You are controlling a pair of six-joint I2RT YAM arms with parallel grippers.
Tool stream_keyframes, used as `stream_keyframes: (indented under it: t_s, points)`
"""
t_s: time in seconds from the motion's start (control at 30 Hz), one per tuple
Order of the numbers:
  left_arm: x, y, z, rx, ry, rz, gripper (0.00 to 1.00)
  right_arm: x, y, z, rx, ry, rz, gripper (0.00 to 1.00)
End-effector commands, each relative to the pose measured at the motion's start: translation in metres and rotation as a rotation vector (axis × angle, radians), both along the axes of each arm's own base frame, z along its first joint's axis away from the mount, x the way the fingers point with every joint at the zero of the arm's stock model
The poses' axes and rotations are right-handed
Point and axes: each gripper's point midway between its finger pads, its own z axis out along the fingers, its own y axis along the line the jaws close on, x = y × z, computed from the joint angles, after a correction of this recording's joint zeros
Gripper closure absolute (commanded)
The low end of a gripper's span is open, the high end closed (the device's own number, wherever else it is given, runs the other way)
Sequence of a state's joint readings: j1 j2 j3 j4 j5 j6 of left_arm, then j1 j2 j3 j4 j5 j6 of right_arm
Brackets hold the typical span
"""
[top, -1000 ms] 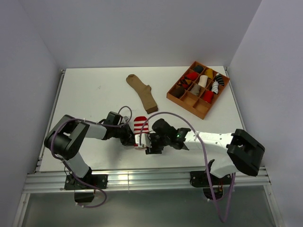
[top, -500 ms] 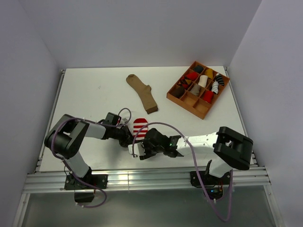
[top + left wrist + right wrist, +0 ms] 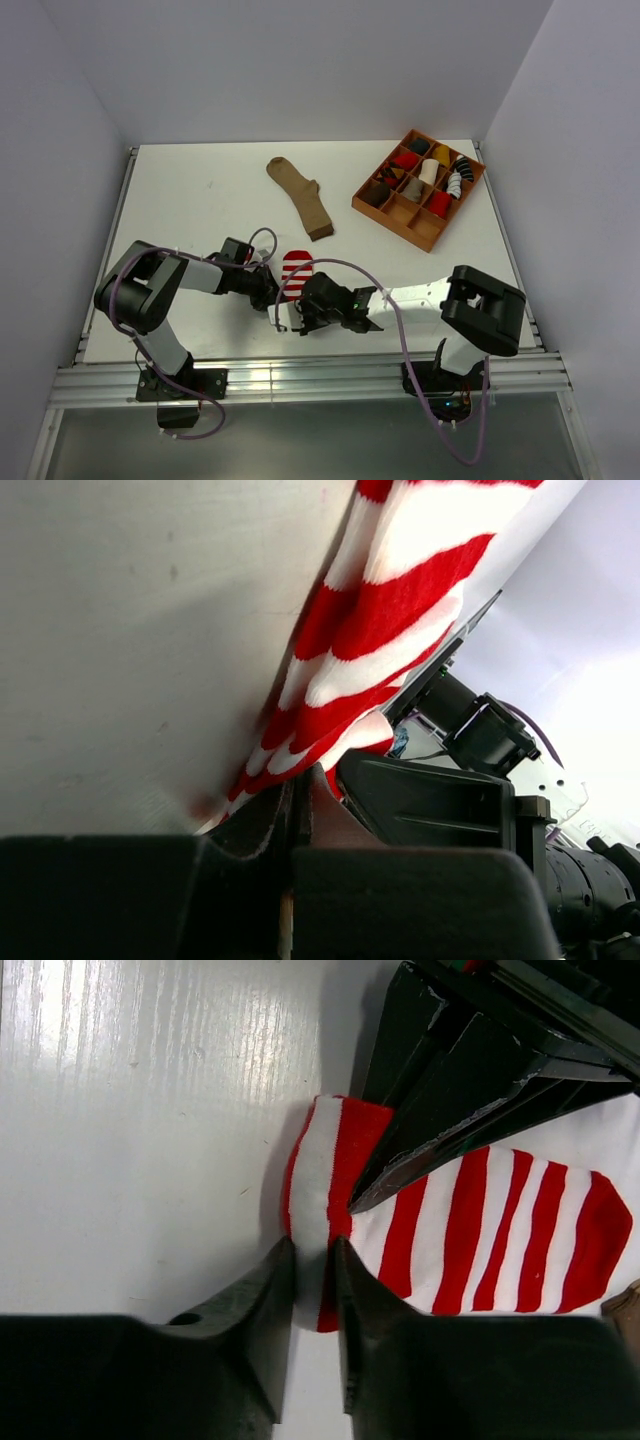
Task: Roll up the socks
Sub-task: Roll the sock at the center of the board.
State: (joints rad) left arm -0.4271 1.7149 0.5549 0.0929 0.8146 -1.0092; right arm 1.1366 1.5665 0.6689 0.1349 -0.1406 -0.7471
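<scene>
At the near edge of the white table [image 3: 190,190], we see both arms meeting over the striped sock [image 3: 470,1225], which lies flat between them, its red toe pointing toward the far side and its near end turned over into a short, thick fold. The right gripper [image 3: 313,1290] has its jaws drawn narrow and closed on that fold, one finger pressed to each side of the doubled white-and-red band. The left gripper [image 3: 297,805] comes in from the sock's left edge; its jaws are fully together, with a pinch of striped fabric caught between them right beside the fold, and from the right wrist we see its dark fingers lying across the sock just above the turned-over part. The two grippers sit almost touching each other. The tan sock [image 3: 303,197] lies well apart, stretched out flat and untouched farther back on the table, running diagonally with its cuff end nearer the arms. To the right of it, near the table's far right corner, stands a brown compartmented tray [image 3: 390,228] holding sock rolls [image 3: 430,170] in red, black, cream and yellow. We cannot tell whether the fold is more than a single turn.
</scene>
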Motion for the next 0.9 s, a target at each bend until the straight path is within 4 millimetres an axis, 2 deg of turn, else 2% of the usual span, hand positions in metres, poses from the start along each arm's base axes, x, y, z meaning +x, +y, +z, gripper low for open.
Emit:
stream_keyframes:
  t_s: [0.0, 0.1, 0.13, 0.2, 0.23, 0.27, 0.4, 0.43, 0.5, 0.53, 0.57, 0.63, 0.67, 0.7, 0.77, 0.83, 0.87]
  points:
    - [-0.025, 0.029, -0.044, 0.192, 0.114, 0.042, 0.97, -0.003, 0.005, -0.004, -0.005, 0.047, -0.012, 0.77]
    - [-0.021, 0.027, -0.042, 0.179, 0.089, 0.05, 0.93, -0.009, 0.004, -0.004, -0.018, 0.145, -0.005, 0.81]
    - [-0.021, 0.027, -0.041, 0.174, 0.085, 0.051, 0.92, -0.007, 0.009, 0.004, 0.002, 0.172, -0.01, 0.81]
    - [-0.018, 0.026, -0.041, 0.168, 0.077, 0.06, 0.9, -0.012, -0.003, -0.003, -0.051, 0.296, -0.009, 0.82]
    - [-0.017, 0.026, -0.04, 0.167, 0.072, 0.062, 0.9, -0.01, 0.002, 0.005, -0.038, 0.33, -0.008, 0.82]
    - [-0.015, 0.025, -0.039, 0.164, 0.066, 0.069, 0.88, -0.013, -0.006, 0.002, -0.071, 0.381, -0.014, 0.83]
    - [-0.01, 0.025, -0.037, 0.163, 0.036, 0.084, 0.85, -0.01, -0.011, 0.013, -0.058, 0.551, -0.019, 0.83]
    - [-0.007, 0.023, -0.034, 0.156, 0.019, 0.089, 0.85, -0.007, -0.007, 0.016, -0.061, 0.57, -0.013, 0.83]
    - [-0.003, 0.023, -0.031, 0.153, 0.0, 0.099, 0.83, -0.012, -0.012, 0.015, -0.093, 0.637, -0.02, 0.83]
    - [0.001, 0.023, -0.027, 0.153, -0.028, 0.11, 0.81, -0.009, -0.006, 0.023, -0.076, 0.656, -0.003, 0.83]
    - [0.004, 0.023, -0.025, 0.154, -0.041, 0.117, 0.78, -0.015, -0.011, 0.017, -0.115, 0.709, -0.009, 0.83]
    - [0.011, 0.024, -0.019, 0.161, -0.086, 0.135, 0.75, -0.014, -0.006, 0.024, -0.098, 0.761, 0.002, 0.84]
    - [0.013, 0.025, -0.018, 0.17, -0.1, 0.143, 0.73, -0.016, -0.011, 0.02, -0.124, 0.805, -0.012, 0.84]
    - [0.016, 0.026, -0.016, 0.175, -0.116, 0.15, 0.72, -0.011, -0.006, 0.025, -0.115, 0.817, -0.016, 0.84]
    - [0.022, 0.029, -0.011, 0.187, -0.145, 0.17, 0.71, -0.014, -0.013, 0.023, -0.15, 0.894, -0.03, 0.84]
    - [0.025, 0.03, -0.008, 0.193, -0.163, 0.182, 0.71, -0.008, -0.009, 0.029, -0.147, 0.92, -0.037, 0.84]
    - [0.026, 0.031, -0.008, 0.2, -0.171, 0.188, 0.7, -0.01, -0.015, 0.031, -0.158, 0.973, -0.054, 0.84]
